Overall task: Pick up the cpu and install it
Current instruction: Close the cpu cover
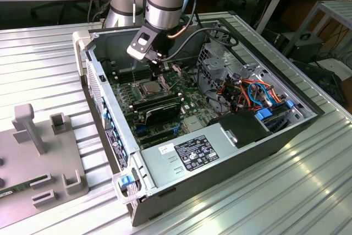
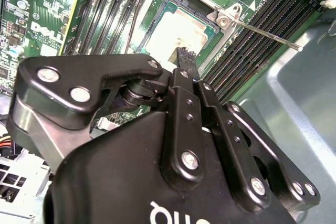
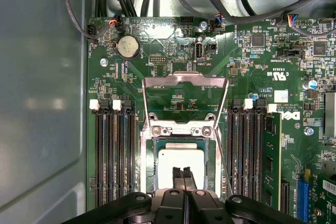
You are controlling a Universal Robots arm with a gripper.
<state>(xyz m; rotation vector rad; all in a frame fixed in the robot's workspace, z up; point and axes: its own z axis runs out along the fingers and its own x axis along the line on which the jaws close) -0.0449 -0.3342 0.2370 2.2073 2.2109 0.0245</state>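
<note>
The cpu (image 3: pixel 181 157) is a small silver-grey square lying flat in the motherboard socket (image 3: pixel 147 161), whose metal load plate (image 3: pixel 186 80) is flipped open. My gripper (image 3: pixel 184 174) hangs just above the cpu's middle with its two black fingertips pressed together and nothing between them. In the second wrist view the gripper (image 2: pixel 184 55) points down at the cpu (image 2: pixel 176 30), and the thin socket lever (image 2: pixel 268 33) sticks out sideways. In the exterior view the gripper (image 1: pixel 157 74) stands upright inside the open computer case, right over the cpu (image 1: pixel 151 87).
Black memory slots (image 3: pixel 113 156) flank the socket on both sides. A long memory stick (image 1: pixel 159 104) and a dark card sit just in front of the socket. The power supply (image 1: pixel 190 152), drive cage and cables (image 1: pixel 250 94) fill the case's near and right side. A grey fixture (image 1: pixel 41 152) lies outside at the exterior view's left.
</note>
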